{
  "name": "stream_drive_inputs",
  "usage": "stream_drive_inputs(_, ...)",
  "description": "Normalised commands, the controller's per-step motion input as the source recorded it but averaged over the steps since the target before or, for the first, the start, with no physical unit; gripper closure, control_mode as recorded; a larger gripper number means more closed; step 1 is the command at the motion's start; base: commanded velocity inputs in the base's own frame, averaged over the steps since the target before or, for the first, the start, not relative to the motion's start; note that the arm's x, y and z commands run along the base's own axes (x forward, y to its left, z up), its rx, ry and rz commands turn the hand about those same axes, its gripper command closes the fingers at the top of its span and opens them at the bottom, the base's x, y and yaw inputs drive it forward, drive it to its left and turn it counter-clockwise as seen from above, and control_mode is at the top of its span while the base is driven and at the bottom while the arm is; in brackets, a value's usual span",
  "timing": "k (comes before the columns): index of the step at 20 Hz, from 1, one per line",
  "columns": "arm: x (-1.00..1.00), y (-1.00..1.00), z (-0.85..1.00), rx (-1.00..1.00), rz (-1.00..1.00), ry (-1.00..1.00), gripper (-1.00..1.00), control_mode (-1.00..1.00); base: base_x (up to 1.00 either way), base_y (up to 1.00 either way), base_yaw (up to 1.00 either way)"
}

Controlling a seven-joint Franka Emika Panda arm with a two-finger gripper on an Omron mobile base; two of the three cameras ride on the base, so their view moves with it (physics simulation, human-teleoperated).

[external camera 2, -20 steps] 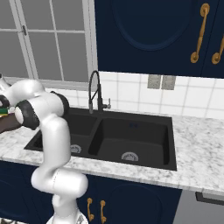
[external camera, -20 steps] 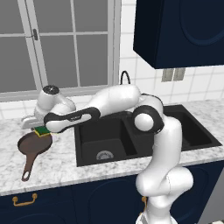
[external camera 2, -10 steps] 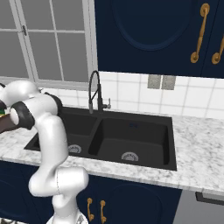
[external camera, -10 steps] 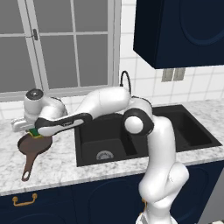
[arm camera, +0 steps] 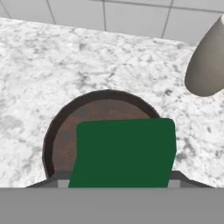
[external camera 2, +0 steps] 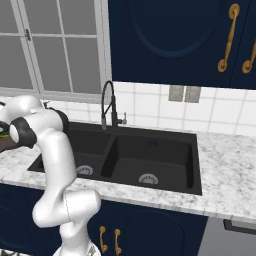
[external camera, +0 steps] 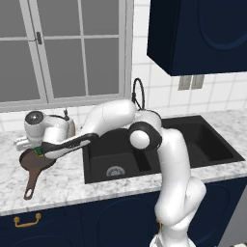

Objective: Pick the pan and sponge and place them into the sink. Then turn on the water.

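The dark brown pan (external camera: 34, 165) lies on the marble counter left of the sink (external camera: 193, 140), its long handle pointing toward the counter's front edge. My gripper (external camera: 38, 153) hangs just above the pan's bowl, shut on the green-topped sponge (external camera: 37, 151). From the hand view, the sponge (arm camera: 124, 153) covers the fingertips and hovers over the near half of the pan (arm camera: 63, 131). The black double sink (external camera 2: 150, 150) has nothing in its basins. No water shows at the black coil faucet (external camera 2: 107, 102).
A tan rounded vessel (arm camera: 205, 61) stands on the counter just behind and right of the pan, close to my hand. A window runs behind the counter. The tiled wall (arm camera: 109, 17) lies beyond the pan. Dark cabinets hang above the sink.
My hand has swung left and dipped lower over the pan, carrying the sponge with it. The pan has stayed in place.
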Motion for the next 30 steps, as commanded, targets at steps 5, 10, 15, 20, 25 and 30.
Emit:
stream_drive_inputs(5,0.01,0.03,-0.32,0.01,-0.05,-0.01,1.0,-1.0,0.0,0.0,0.0)
stream_drive_inputs(10,0.01,0.0,-0.26,0.0,-0.05,0.0,1.0,-1.0,0.0,0.0,0.0)
stream_drive_inputs(15,0.06,0.0,-0.27,0.01,-0.05,0.0,1.0,-1.0,0.0,0.0,0.0)
stream_drive_inputs(20,0.06,0.0,-0.25,0.02,-0.05,0.0,1.0,-1.0,0.0,0.0,0.0)
stream_drive_inputs(25,0.05,0.0,-0.13,0.02,-0.04,0.0,1.0,-1.0,0.0,0.0,0.0)
stream_drive_inputs(30,0.07,0.0,-0.05,0.0,-0.05,0.0,1.0,-1.0,0.0,0.0,0.0)
